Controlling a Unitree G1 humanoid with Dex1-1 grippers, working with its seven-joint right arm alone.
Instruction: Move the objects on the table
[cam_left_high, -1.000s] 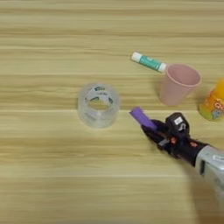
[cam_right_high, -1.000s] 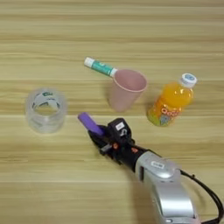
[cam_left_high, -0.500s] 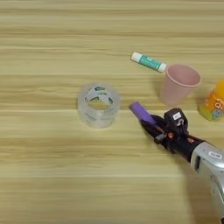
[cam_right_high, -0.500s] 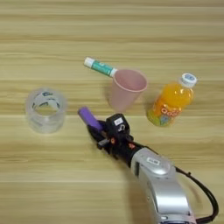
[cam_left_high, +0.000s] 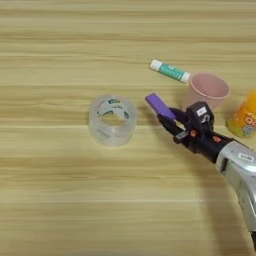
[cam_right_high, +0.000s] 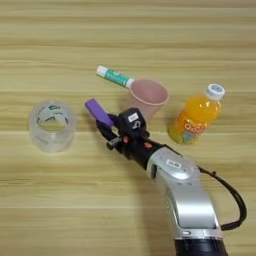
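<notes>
Here the gripper (cam_right_high: 106, 131) held the purple bar (cam_right_high: 99, 112) tight.
It looked mid-carry; next it likely needed a bare desk (cam_left_high: 60, 200) spot near the tape roll (cam_left_high: 112, 120).

Surface (cam_right_high: 60, 200): light wood grain, matt, plank lines.
Tape roll (cam_right_high: 51, 125): clear glossy plastic.
Bar (cam_right_high: 98, 112): purple, smooth, matt.
Cup (cam_right_high: 148, 96): pink matt plastic.
Bottle (cam_right_high: 195, 118): clear plastic, orange drink, white cap.
Tube (cam_right_high: 115, 77): white-green, smooth.
Forearm (cam_right_high: 182, 195): silver, satin sheen.
Gripper (cam_right_high: 111, 131): black, matt.
</notes>
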